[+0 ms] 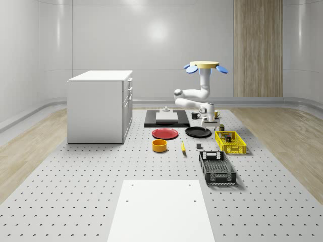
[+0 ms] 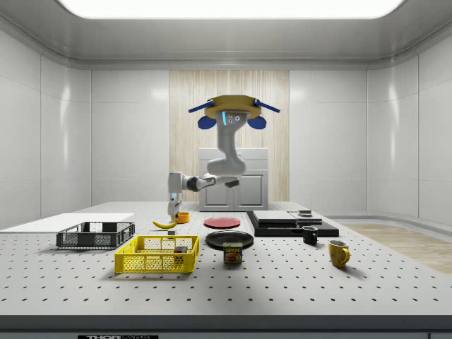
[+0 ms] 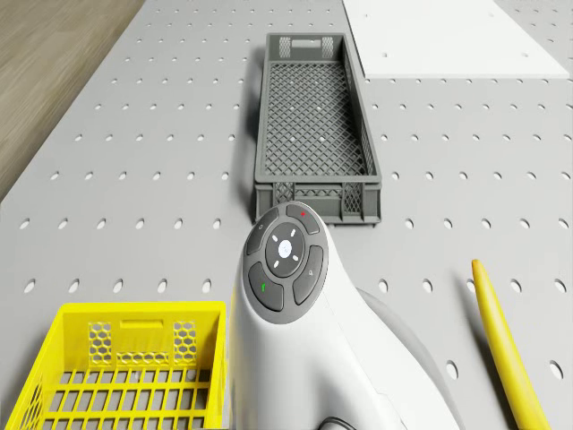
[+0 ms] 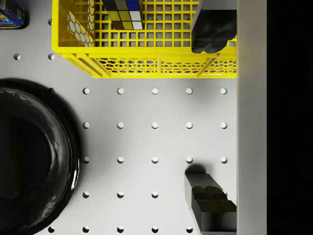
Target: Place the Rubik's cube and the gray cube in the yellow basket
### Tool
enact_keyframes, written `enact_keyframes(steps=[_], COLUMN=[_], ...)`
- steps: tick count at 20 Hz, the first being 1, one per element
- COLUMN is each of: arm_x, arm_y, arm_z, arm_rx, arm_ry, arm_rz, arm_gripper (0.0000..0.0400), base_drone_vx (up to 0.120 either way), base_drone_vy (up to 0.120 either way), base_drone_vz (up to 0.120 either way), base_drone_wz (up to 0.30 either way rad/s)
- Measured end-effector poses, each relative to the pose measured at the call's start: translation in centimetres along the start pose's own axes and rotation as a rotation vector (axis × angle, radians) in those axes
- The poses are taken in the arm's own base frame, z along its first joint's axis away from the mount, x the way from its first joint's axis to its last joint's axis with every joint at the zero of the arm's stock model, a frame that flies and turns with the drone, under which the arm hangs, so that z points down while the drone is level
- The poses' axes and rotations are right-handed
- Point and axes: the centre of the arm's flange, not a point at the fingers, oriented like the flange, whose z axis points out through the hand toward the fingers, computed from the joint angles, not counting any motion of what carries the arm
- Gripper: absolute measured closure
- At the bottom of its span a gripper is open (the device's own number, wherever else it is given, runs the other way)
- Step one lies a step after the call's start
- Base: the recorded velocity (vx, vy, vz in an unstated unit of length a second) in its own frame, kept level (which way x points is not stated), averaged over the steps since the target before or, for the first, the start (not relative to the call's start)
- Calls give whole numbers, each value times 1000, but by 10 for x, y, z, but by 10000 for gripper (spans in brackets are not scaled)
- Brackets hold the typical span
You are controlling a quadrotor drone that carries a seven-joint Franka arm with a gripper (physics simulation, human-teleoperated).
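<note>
Step in hand, by my judgement: fetch the gray cube (image 1: 199, 146). It is a small dull block on the table (image 1: 101, 191), left of the yellow basket (image 1: 237, 149) and apart from it.

My gripper (image 4: 211, 117) hangs released and empty between the black plate (image 4: 29, 161) and the basket's far end. The drone (image 1: 204, 65) hovers above.

The Rubik's cube (image 4: 124, 13) lies inside the basket.

Next move: travel nearer, descend over the gray cube, then clamp.
</note>
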Motion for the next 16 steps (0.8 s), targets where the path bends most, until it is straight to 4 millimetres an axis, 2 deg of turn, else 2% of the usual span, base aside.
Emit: enact_keyframes(steps=[7, 13, 16], arm_x=[0, 0, 0], arm_y=[0, 0, 0], arm_z=[0, 0, 0], arm_rx=[0, 0, 0], arm_ry=[0, 0, 0], arm_rz=[0, 0, 0], arm_gripper=[0, 0, 0], base_drone_vx=[120, 0, 0], base_drone_vy=[-120, -120, -120], base_drone_vz=[0, 0, -107], base_drone_wz=[0, 0, 0])
